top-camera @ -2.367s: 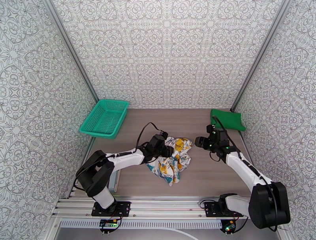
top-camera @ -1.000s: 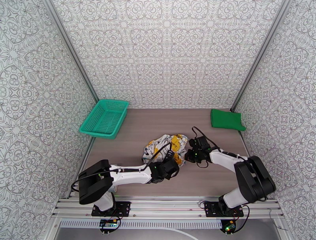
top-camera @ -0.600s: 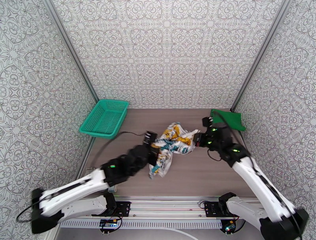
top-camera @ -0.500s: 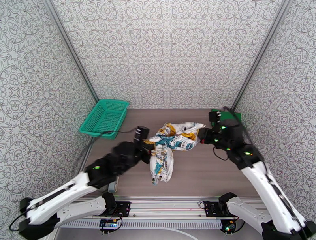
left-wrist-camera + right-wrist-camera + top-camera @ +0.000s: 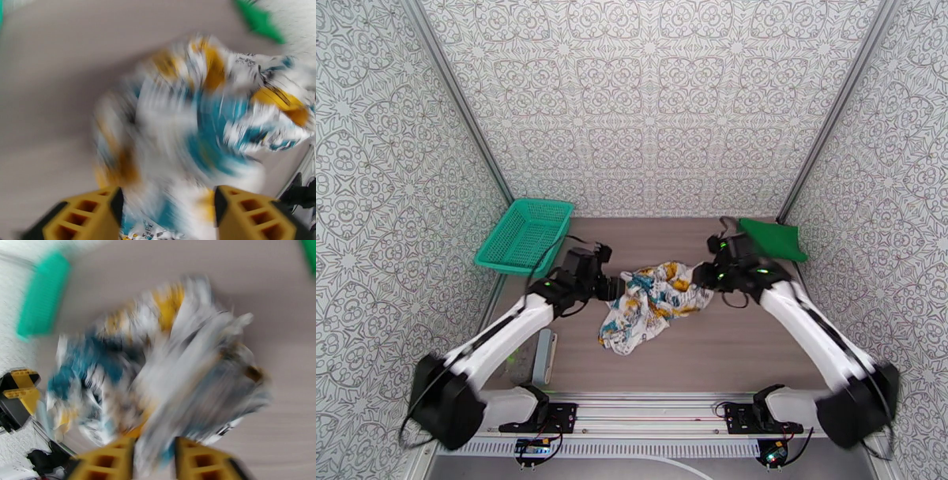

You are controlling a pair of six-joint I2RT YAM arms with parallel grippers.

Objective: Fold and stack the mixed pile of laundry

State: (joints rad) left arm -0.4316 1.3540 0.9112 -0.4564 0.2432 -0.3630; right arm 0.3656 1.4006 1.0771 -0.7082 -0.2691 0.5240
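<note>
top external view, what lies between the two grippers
The crumpled white cloth garment with teal, yellow and black print fills the stretch from the left gripper to the right gripper, in the top external view.

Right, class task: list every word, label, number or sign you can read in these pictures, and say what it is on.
No text can be read anywhere.
White printed garment: small black marks in its print, seen in the left wrist view, could be lettering, but they are too blurred to read.
Green shirt and mesh basket: no writing visible.
</note>
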